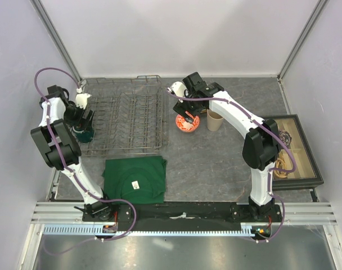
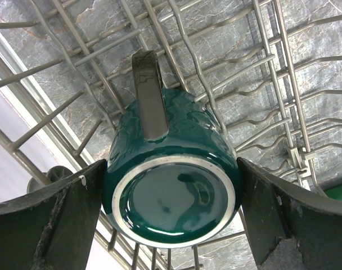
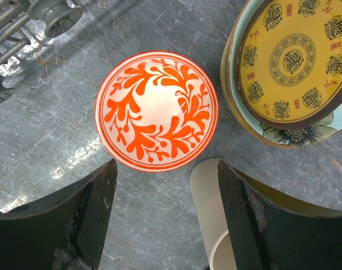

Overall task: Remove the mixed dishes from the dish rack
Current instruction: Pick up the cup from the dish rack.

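Enclosure: plain white walls on three sides, with a grey marbled desk (image 1: 216, 163) as the floor.

Dish rack (image 1: 126, 112): grey wire, set at the far left of the desk. Only one item can be seen in it.

Folded green cloth (image 1: 134, 179): laid flat just in front of the rack.

Black compartment box (image 1: 306, 169): placed at the right edge, well apart from the dishes.

Plates: stacked on the desk, the yellow-and-dark patterned plate (image 3: 295, 56) on top and a pale teal plate (image 3: 340, 121) beneath it. A further rim is glimpsed below.

Tall beige cup (image 3: 207, 197) and small red-and-white bowl (image 3: 157, 112): stood on the desk beside the stack.

Dark green mug (image 2: 176, 169): upside down among the tines at the rack's left end, with its base toward the wrist camera and its handle at the side.

Left pincer (image 2: 171, 185): jaws spread wide and set on either side of the mug's body, not seen to be clamped.

Right pincer (image 3: 166, 185): jaws apart and empty, hung above the bowl.

Step in hand, as judged: the mug is to be gripped and lifted out. The jaws should be closed squarely across the body, clear of the handle. The lift should be straight up so that handle and tines are not snagged.

Views compared: the plate stack is shown only by the right wrist camera, being hidden under the arm from above. The mug's lie and the jaw spacing are given only by the left wrist camera. The box appears only in the overhead view.
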{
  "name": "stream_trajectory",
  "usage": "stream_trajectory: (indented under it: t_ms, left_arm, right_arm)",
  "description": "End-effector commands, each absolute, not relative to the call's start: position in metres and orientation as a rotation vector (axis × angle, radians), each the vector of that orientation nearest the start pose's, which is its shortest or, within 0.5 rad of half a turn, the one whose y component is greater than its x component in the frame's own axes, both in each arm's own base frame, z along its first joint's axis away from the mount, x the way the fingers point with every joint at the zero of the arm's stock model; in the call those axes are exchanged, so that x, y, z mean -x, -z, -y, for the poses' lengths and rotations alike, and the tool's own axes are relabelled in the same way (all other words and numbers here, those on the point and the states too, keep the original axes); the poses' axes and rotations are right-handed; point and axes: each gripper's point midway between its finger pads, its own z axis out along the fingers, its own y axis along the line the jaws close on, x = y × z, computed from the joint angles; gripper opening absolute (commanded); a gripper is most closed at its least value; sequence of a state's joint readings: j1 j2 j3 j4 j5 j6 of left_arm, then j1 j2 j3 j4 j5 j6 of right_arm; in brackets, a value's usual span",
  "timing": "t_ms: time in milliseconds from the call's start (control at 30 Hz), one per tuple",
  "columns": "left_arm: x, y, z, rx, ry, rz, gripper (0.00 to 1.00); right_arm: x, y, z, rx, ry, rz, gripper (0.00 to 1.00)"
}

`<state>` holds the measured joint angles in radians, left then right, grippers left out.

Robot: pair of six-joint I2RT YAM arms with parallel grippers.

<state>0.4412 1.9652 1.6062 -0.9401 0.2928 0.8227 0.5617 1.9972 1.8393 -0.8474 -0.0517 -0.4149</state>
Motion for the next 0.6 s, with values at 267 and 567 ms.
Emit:
stream_trajectory:
  t_ms: [267,567]
  left_arm:
    - [-0.383,-0.072,-0.153,-0.611,0.113,-2.681,0.86]
    - [-0.384,-0.087,-0.146,-0.602,0.165,-2.665,0.35]
  right_arm:
    - [-0.413,-0.139,-0.256,1.222,-0.130,-2.266,0.80]
    - [-0.412,-0.139,-0.257,1.227,-0.132,-2.265,0.80]
